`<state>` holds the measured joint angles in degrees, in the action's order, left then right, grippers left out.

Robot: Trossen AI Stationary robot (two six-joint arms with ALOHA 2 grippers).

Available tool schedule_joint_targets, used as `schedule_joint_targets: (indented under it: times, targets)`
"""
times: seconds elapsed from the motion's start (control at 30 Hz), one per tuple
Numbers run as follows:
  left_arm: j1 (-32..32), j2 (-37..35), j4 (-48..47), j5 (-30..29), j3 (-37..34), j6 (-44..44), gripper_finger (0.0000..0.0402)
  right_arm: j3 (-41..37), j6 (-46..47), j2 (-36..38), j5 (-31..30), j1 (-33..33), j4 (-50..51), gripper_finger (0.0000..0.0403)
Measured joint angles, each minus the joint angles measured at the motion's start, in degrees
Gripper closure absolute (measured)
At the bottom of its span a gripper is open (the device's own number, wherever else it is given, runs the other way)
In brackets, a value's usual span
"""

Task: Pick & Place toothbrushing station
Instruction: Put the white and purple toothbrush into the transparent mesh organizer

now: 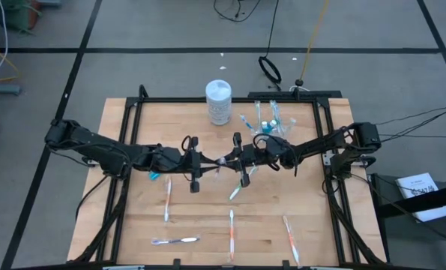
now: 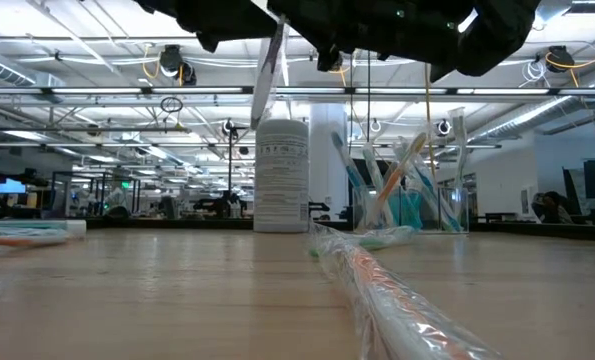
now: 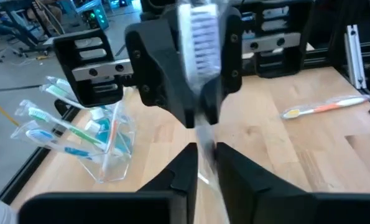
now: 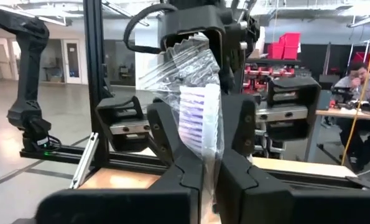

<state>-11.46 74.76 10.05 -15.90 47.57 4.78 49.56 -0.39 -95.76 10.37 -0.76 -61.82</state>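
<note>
From above, the left gripper [image 1: 195, 163] and right gripper [image 1: 241, 159] meet over the middle of the wooden table [image 1: 133, 217], the right pinching one wrapped toothbrush [image 1: 221, 160] as the left opens to let go. A clear cup [image 1: 270, 124] of brushes stands near the far edge beside a white canister [image 1: 218, 102]. More toothbrushes [image 1: 231, 232] lie near the front. From table level, the held brush hangs above the canister [image 2: 281, 175] and cup [image 2: 409, 190]. In the right wrist view, closed fingers [image 3: 185, 174] grip the brush [image 3: 200, 37]; in the left, opening fingers [image 4: 191, 171] and brush [image 4: 197, 118].

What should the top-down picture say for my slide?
Both grippers, left gripper and right gripper, meet over the table, the right holding one wrapped toothbrush as the left opens to let go.
</note>
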Motion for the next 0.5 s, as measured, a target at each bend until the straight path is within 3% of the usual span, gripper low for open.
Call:
schedule_joint_targets:
  times: [0.17,0.3,0.43,0.5]
  targets:
    - [0.5,0.0,0.4,-1.1,0.0,0.4,0.0294,0.0,-0.3,0.5,0.1,0.3,0.6,0.0391]
    - [1.3,-0.1,0.6,-6.1,0.0,0.6,0.0255,0.0,-0.9,2.4,-0.1,0.8,3.6,0.0390]
    - [1.3,-0.5,0.4,-13.4,0.0,1.0,0.0228,0.1,-2.1,6.7,-1.3,2.2,13.3,0.0392]
    - [1.4,-0.6,0.6,-15.7,0.0,1.0,0.0219,0.1,-2.4,9.1,-5.2,2.9,20.8,0.0392]
